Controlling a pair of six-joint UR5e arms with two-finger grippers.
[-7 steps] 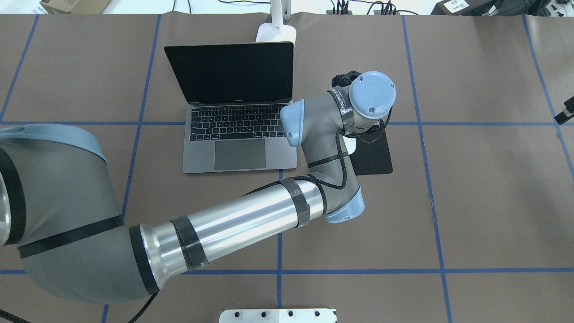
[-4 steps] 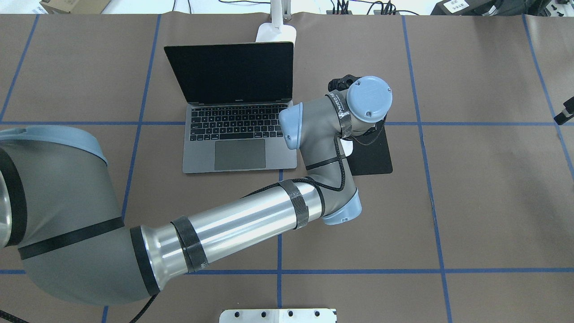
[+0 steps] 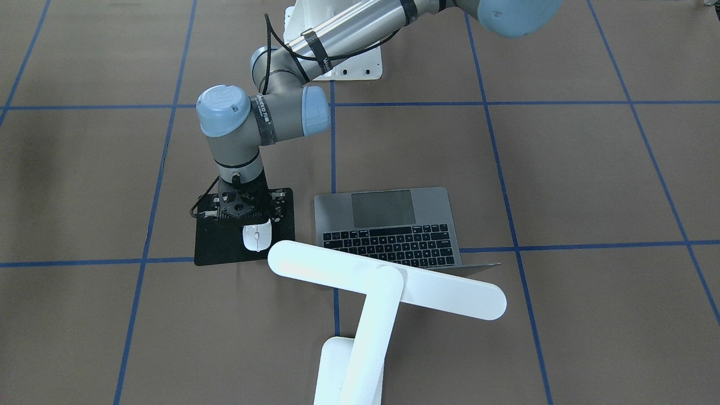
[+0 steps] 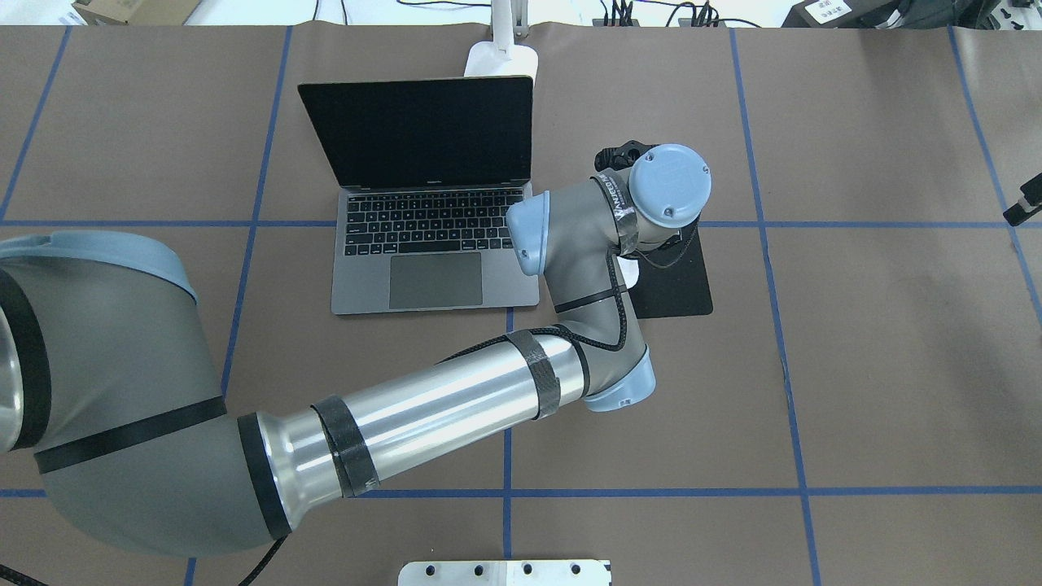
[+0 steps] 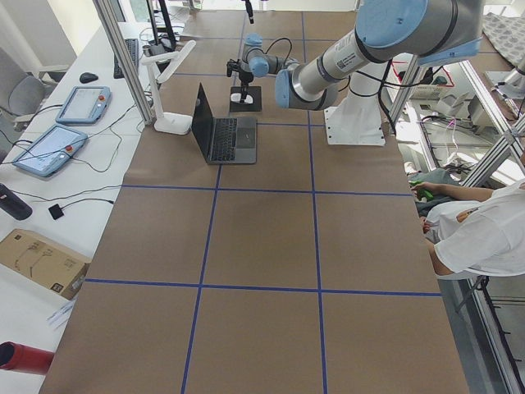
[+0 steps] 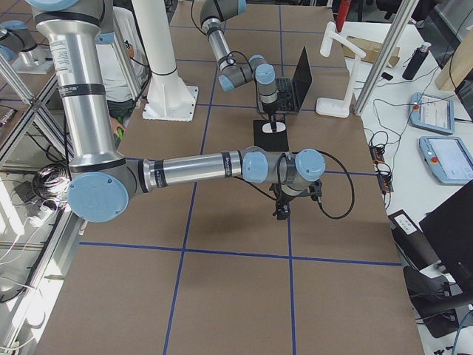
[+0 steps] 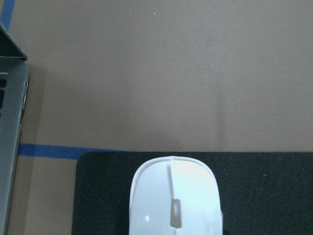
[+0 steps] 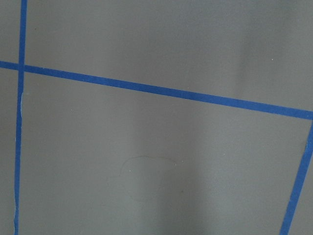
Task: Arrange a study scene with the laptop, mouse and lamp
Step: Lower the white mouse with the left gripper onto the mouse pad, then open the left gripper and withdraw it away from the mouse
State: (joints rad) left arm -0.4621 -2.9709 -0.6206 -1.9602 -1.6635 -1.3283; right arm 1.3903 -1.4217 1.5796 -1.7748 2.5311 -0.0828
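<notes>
Saw glossy white oval mouse [image 3: 257, 237] on matte black mat [image 3: 219, 250] beside grey metal laptop [image 3: 394, 222]. Left claw [image 3: 247, 216] over mouse's rear; couldn't tell grip; right claw [image 6: 282, 212] empty.

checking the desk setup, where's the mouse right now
In the front-facing view the mouse lies on the black mat, left of the laptop, under the left claw.

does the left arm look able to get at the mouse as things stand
Likely yes: the left arm hangs over the mouse on the black mat, with nothing between. The laptop lies beside the mat, and the lamp head is off to one side. The jaws are visible.
</notes>
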